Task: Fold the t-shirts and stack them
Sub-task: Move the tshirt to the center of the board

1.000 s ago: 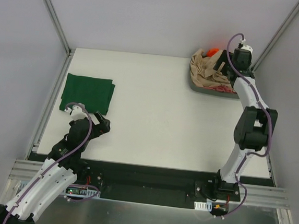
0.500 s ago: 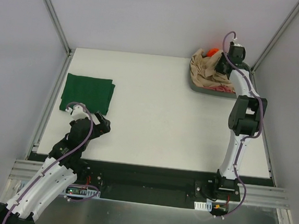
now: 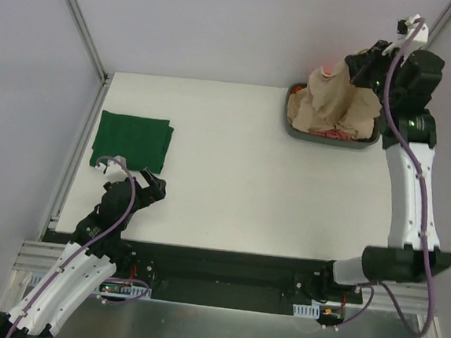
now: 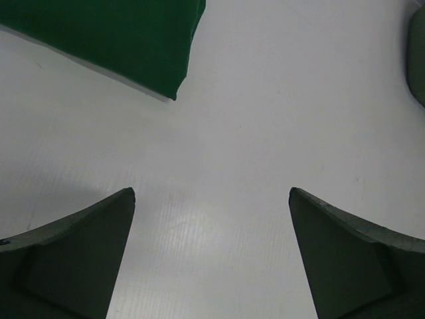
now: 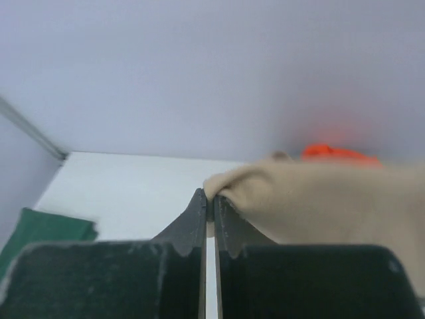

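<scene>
A folded dark green t-shirt (image 3: 132, 139) lies flat at the table's left side; its corner (image 4: 119, 33) shows in the left wrist view. My left gripper (image 3: 154, 188) hovers open just below it, over bare table, nothing between its jaws (image 4: 211, 193). High at the back right, my right gripper (image 3: 361, 68) is shut on a pinch of the beige t-shirt (image 3: 338, 96), which hangs from it down into the grey tub (image 3: 292, 130). In the right wrist view the beige cloth (image 5: 319, 199) is clamped at the fingertips (image 5: 208, 198). An orange t-shirt (image 5: 335, 153) peeks out behind it.
Pink cloth (image 3: 335, 133) shows low in the tub under the beige shirt. The tub stands at the table's back right corner, near the right frame post (image 3: 426, 44). White walls close in the back and both sides.
My right gripper has shut on the beige t-shirt and risen, pulling the cloth up out of the tub. The left arm has not moved.
</scene>
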